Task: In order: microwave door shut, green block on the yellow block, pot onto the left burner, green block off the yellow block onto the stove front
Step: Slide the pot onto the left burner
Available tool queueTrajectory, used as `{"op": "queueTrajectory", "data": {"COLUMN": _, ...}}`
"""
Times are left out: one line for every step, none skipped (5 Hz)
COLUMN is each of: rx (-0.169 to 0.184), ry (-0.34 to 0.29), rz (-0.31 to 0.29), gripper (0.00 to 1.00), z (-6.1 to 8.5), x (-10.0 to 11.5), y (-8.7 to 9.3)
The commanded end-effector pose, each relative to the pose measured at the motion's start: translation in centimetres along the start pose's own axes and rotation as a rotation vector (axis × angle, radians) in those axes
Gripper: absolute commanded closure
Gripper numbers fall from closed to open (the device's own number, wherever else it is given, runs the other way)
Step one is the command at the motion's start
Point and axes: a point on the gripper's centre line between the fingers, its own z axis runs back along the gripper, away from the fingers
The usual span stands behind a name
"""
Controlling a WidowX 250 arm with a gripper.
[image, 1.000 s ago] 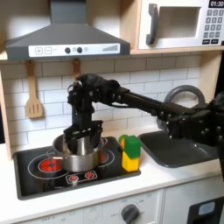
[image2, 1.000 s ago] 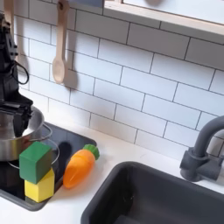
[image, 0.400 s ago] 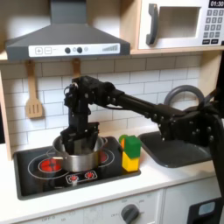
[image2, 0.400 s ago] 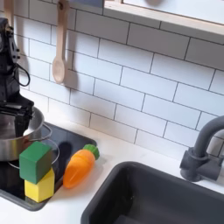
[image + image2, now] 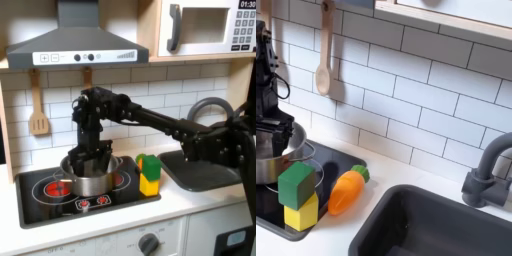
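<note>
The pot (image 5: 90, 178) with the gripper (image 5: 92, 158) at its rim blocked the cooktop's middle, while the stacked blocks (image 5: 150, 174) and carrot (image 5: 345, 190) crowded the cooktop's right edge in the first exterior view.

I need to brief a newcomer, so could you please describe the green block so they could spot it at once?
Find the black cooktop under the hood. At its right edge in the first exterior view, beside the pot, a yellow block stands. The green block sits on top of it, with an orange carrot lying alongside.
</note>
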Motion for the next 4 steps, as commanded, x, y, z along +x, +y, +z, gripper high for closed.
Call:
{"op": "queueTrajectory", "data": {"rx": 0.009, "ry": -0.006, "rz": 0.013, "gripper": 0.00, "z": 0.3, "x": 0.0, "y": 1.0}}
{"op": "queueTrajectory", "data": {"rx": 0.020, "ry": -0.013, "rz": 0.021, "gripper": 0.00, "z": 0.6, "x": 0.0, "y": 1.6}}
{"op": "queueTrajectory", "data": {"rx": 0.024, "ry": -0.024, "rz": 0.036, "gripper": 0.00, "z": 1.1, "x": 0.0, "y": 2.3}}
{"op": "queueTrajectory", "data": {"rx": 0.036, "ry": -0.031, "rz": 0.046, "gripper": 0.00, "z": 1.2, "x": 0.3, "y": 2.9}}
